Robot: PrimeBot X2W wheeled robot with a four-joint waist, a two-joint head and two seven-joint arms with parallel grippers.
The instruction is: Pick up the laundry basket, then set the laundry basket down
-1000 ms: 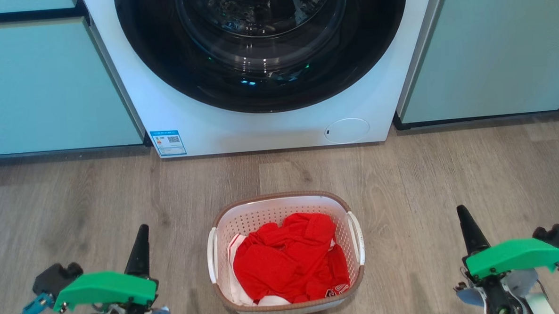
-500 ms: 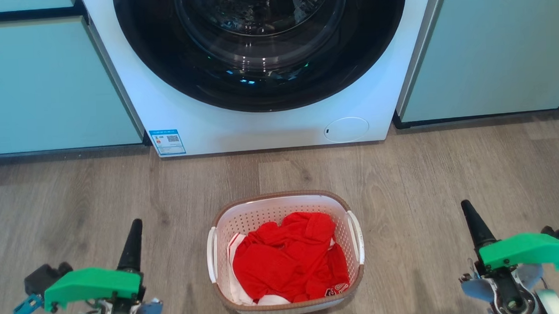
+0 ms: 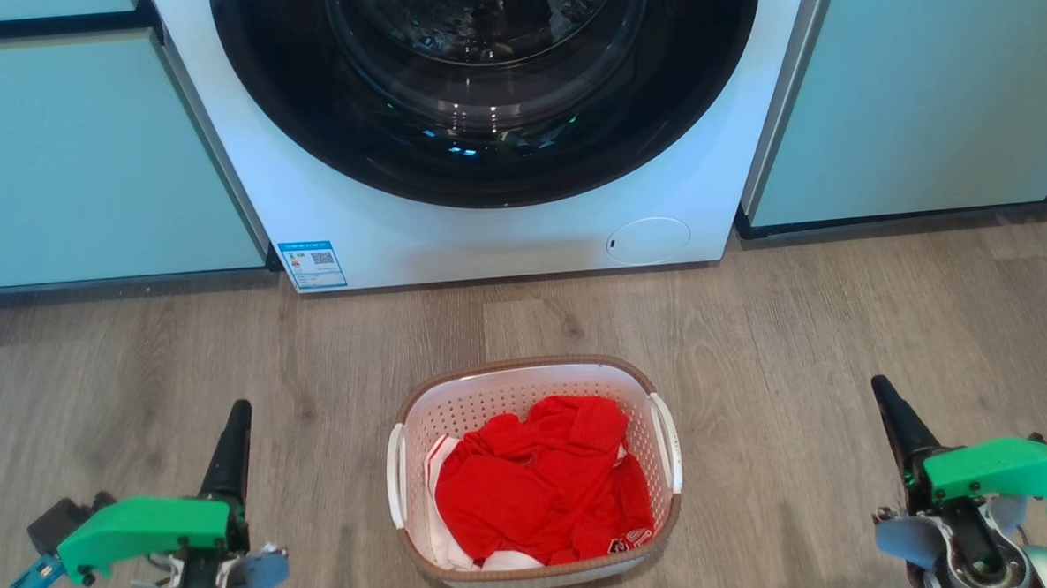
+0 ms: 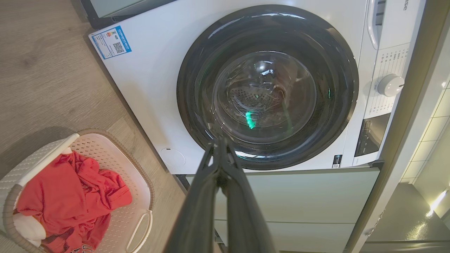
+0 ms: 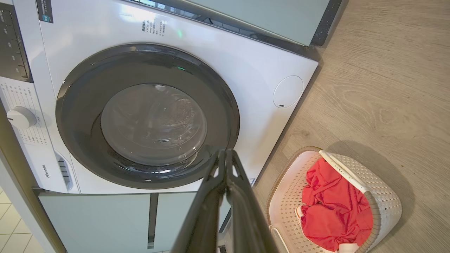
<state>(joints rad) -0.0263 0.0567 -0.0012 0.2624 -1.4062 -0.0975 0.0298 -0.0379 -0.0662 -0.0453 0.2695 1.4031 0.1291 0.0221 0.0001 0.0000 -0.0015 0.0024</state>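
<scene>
The laundry basket [image 3: 423, 413] [image 4: 139, 196] [image 5: 383, 196] sits on the wood floor in front of the washing machine, white with a brown rim and white side handles, holding red clothes [image 3: 540, 479]. My left gripper [image 3: 239, 412] [image 4: 220, 142] hangs at the lower left, well to the basket's left, fingers pressed together and holding nothing. My right gripper [image 3: 881, 389] [image 5: 225, 154] hangs at the lower right, well clear of the basket's right handle [image 3: 669, 442], fingers also together and empty.
A white front-loading washing machine [image 3: 380, 238] with a dark round door stands just behind the basket. Pale green cabinet fronts [image 3: 85, 163] flank it on both sides. Wood floor [image 3: 799, 335] lies open to either side of the basket.
Both grippers have drifted outward, away from the basket. The basket has stayed on the floor.
</scene>
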